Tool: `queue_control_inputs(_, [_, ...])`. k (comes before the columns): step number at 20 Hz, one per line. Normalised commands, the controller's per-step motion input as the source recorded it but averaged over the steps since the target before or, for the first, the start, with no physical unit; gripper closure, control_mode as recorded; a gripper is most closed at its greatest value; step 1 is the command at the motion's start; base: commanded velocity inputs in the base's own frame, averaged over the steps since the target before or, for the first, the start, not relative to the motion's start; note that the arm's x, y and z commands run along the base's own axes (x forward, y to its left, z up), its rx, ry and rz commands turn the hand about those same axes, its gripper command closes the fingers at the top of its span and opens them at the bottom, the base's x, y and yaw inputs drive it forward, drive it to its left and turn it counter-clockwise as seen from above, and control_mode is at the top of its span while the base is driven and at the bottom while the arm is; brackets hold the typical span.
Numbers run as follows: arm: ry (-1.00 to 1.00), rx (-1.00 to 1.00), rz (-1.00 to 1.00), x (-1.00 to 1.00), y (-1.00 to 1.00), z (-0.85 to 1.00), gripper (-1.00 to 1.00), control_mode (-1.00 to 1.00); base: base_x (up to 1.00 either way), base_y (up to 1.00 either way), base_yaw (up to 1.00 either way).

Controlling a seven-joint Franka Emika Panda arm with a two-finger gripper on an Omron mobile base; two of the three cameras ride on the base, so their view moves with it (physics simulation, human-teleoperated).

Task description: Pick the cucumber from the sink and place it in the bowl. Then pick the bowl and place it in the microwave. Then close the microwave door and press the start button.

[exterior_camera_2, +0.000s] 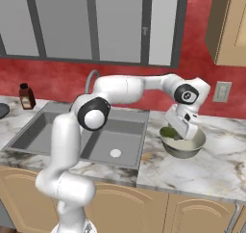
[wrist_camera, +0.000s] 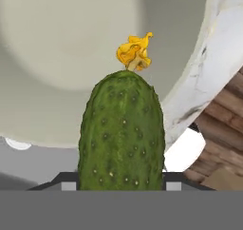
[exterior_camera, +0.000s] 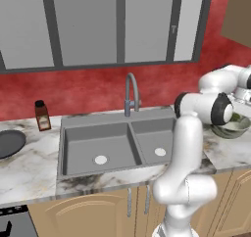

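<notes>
Hand [exterior_camera_2: 185, 133] grips cucumber [wrist_camera: 121, 134] over bowl [exterior_camera_2: 185, 148], prob. not touching.

We list the bowl [exterior_camera: 230, 127] as partly hidden behind the arm's white elbow in the left base view, its right side cut by the picture's edge, and the dark pan [exterior_camera: 10, 143] as cut by the left edge there. In the hand view the cucumber [wrist_camera: 122, 134] sits between the gripper's finger tips, and the bowl's rim runs off the top. The label on the small brown bottle [exterior_camera: 42, 115] is too small for us to read.
</notes>
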Motion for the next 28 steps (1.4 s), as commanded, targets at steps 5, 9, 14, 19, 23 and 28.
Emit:
queue_control_inputs(5, [0.0,0.05,0.01,0.32,-0.18,-0.17,1.0,-1.0,0.0,0.0,0.0])
queue_control_inputs(9, [0.02,-0.01,0.02,0.38,0.0,-0.61,1.0,-1.0,0.0,0.0,0.0])
queue_control_inputs(14, [0.0,-0.04,0.03,0.31,0.03,-0.61,1.0,-1.0,0.0,0.0,0.0])
queue_control_inputs(19, [0.0,-0.01,0.05,0.21,0.03,-0.41,1.0,-1.0,0.0,0.0,0.0])
queue_control_inputs(23, [0.0,-0.03,0.08,0.14,0.07,-0.37,1.0,-1.0,0.0,0.0,0.0])
queue_control_inputs(28, [-0.1,-0.02,0.08,-0.3,0.15,-0.04,-1.0,-1.0,0.0,0.0,0.0])
